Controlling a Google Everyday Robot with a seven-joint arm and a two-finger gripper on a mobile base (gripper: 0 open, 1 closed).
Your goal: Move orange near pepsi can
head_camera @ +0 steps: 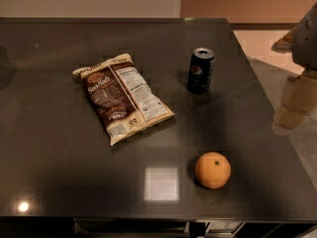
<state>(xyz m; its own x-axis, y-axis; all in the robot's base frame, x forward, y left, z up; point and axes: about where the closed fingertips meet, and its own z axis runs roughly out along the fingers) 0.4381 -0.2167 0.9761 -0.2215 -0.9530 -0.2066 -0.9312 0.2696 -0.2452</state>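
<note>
Gripper (307, 38) is seen only partly at the far right edge, beyond the worktop (59, 148); it is open. The orange (213, 170) is found near, right of centre, well apart from the upright can (200, 71) farther back. A bag (121, 95) is laid flat left of the can.

orange (213, 170): orange, green dot | pepsi can (201, 71): navy | end effector (307, 36): grey, upper-right edge

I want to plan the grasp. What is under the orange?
The orange rests on the dark table; nothing else shows around it. The spot beneath it is covered. The gripper, at the right edge, is well apart from it.
</note>
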